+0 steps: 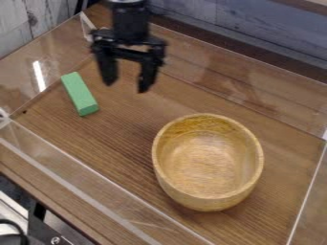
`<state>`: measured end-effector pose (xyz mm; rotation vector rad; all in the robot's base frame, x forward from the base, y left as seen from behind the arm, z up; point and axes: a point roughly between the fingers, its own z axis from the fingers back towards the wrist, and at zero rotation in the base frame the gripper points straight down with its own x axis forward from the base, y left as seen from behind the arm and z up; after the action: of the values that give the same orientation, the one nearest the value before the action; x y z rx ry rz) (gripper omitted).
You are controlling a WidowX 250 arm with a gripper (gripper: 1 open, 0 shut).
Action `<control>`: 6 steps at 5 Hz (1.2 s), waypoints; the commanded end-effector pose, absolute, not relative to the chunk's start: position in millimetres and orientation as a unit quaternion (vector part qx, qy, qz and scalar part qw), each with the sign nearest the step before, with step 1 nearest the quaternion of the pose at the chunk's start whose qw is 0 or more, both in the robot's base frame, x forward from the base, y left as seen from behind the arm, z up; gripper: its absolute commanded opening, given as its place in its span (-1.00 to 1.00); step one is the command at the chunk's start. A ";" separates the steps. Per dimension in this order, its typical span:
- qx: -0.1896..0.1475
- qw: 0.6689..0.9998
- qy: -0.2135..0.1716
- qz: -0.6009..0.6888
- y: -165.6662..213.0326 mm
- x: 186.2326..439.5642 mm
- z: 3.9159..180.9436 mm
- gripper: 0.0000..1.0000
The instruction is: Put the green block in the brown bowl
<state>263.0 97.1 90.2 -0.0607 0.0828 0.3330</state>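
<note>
Camera view: the only one
Green block [79,93]: on the tabletop [109,144], toward the picture's left; outside the bowl
Jaws [128,72]: spread wide, nothing between them; blurred, up and to the right of the block in the picture
Brown bowl [207,161]: lower right in the picture, well apart from the block
Risk: jaws set askew to the slanted block could clip an end and twist it; coming down too fast could knock it away
</note>
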 end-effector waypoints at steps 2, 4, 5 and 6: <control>-0.036 0.945 -0.003 0.324 144.5 259.8 89.5 1.00; -0.044 0.926 0.006 0.374 141.7 261.2 63.7 1.00; -0.051 0.910 0.012 0.410 136.8 256.2 49.7 1.00; -0.057 0.886 0.013 0.459 149.7 260.1 45.8 1.00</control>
<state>253.0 143.0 32.6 -0.1254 0.0855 0.9512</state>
